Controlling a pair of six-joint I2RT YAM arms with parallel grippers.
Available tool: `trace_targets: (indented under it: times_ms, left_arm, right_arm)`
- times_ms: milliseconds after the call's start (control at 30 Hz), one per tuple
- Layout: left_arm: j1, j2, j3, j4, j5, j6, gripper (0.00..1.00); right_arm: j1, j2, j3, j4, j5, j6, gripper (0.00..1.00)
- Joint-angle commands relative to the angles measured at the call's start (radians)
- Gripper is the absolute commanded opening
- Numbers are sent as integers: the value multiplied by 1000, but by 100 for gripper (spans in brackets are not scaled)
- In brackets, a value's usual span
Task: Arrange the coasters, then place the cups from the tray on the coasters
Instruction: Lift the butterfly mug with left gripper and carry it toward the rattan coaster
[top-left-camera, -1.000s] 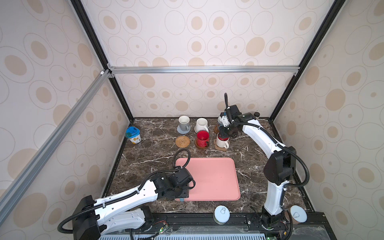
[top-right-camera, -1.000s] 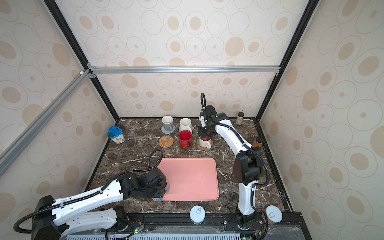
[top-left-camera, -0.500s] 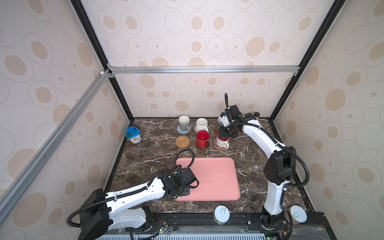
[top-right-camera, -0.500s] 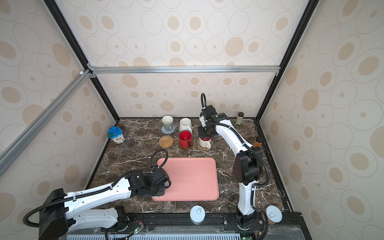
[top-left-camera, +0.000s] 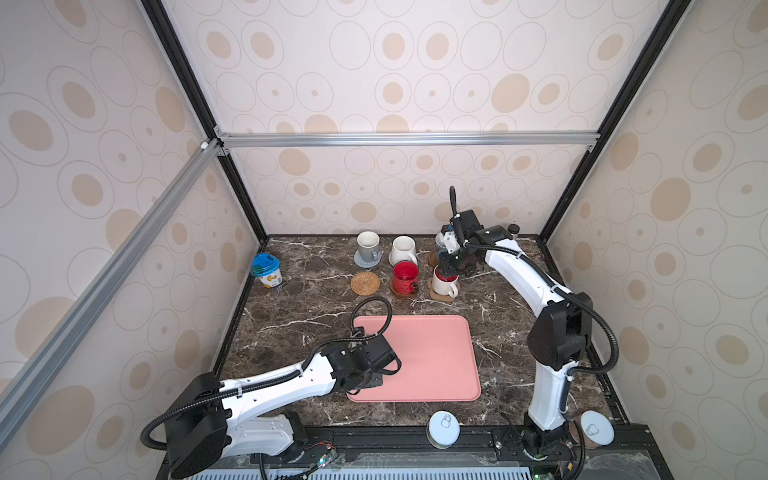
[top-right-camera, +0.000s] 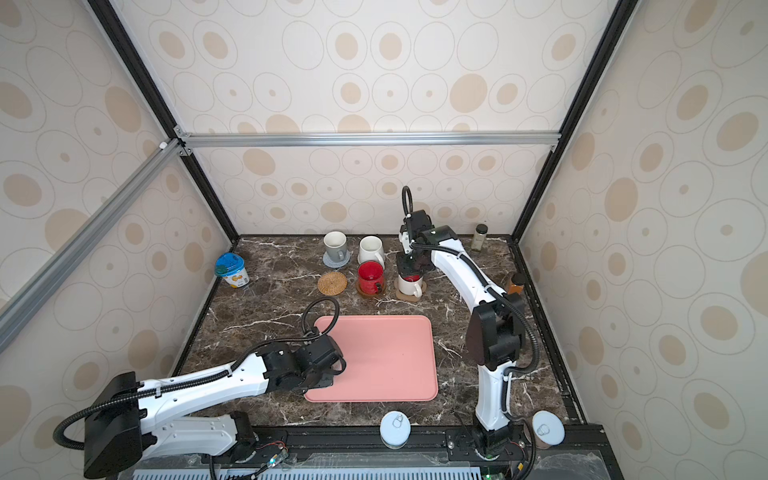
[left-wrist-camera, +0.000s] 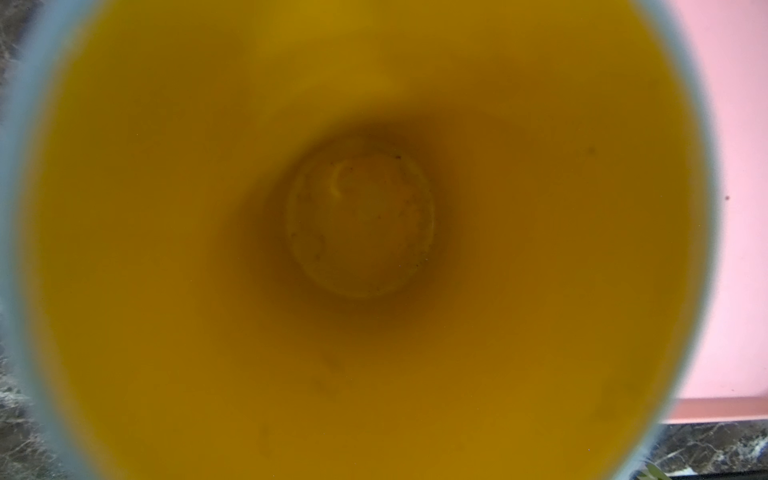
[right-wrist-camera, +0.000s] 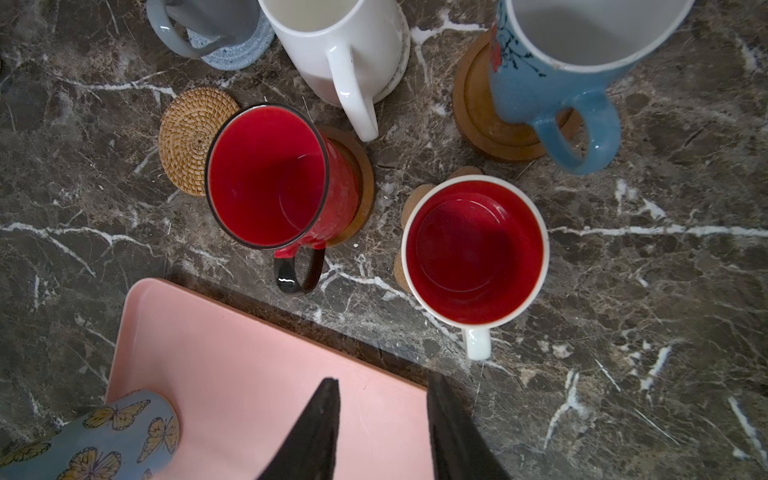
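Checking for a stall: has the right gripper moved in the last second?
No. In both top views the right gripper holds the same spot above the white mug with red inside.

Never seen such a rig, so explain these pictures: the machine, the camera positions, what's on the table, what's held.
Two robot arms, each ending in a pincer, work a marble table. Two pictures look down from overhead; two come from wrist cameras. Farther back, five mugs sit on coasters; the rattan coaster is bare. The left gripper is over the blue mug, yellow inside, at a corner of the pink tray; grip hidden. The right gripper is open, empty, above the red-lined white mug.
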Motion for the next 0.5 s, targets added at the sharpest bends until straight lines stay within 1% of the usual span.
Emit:
trace_targets:
  times_ms: [0, 200, 467]
  left_arm:
    - [2, 5, 13, 33, -57, -33, 17]
    - [2, 44, 56, 34, -74, -25, 16]
    - [2, 82, 128, 22, -135, -13, 16]
  right_arm:
    - [-6, -40, -18, -17, 0, 3, 39]
    - [-11, -51, -39, -15, -5, 2, 39]
    - [-24, -78, -89, 3, -14, 3, 39]
